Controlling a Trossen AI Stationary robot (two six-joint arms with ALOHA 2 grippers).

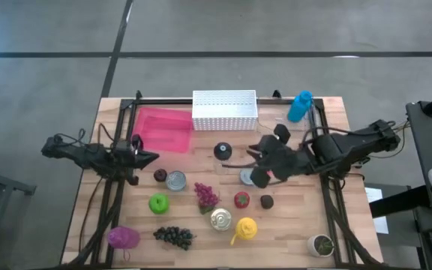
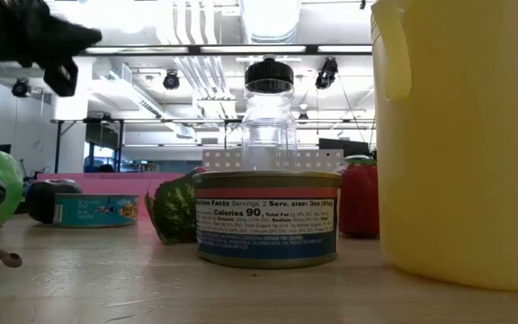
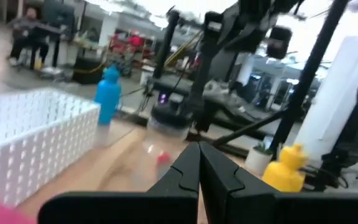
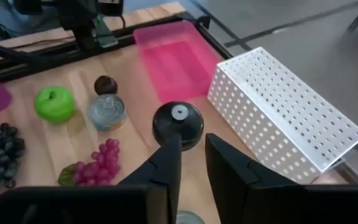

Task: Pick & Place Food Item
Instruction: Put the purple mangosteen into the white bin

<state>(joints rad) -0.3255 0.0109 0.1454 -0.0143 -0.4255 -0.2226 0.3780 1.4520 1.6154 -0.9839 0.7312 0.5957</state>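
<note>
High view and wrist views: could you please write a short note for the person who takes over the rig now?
Left pincer: shut, holding nothing, moving beside the pink tray.
Right pincer: slightly open, nothing held, high over a silver can.
Green apple, strawberry and purple grapes lie on the table.
Done: no food placed yet.
Left: pick one food item and place it.

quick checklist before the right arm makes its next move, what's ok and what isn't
1. Left pincer shut, moving at the table's left side: ok.
2. Right pincer holding a food item: cannot tell; narrow gap, nothing visible between its fingers.
3. Pink tray free to receive: ok.
4. White basket free to receive: cannot tell.
5. Black-lidded jar close ahead of the right pincer, collision risk: not ok.
</note>
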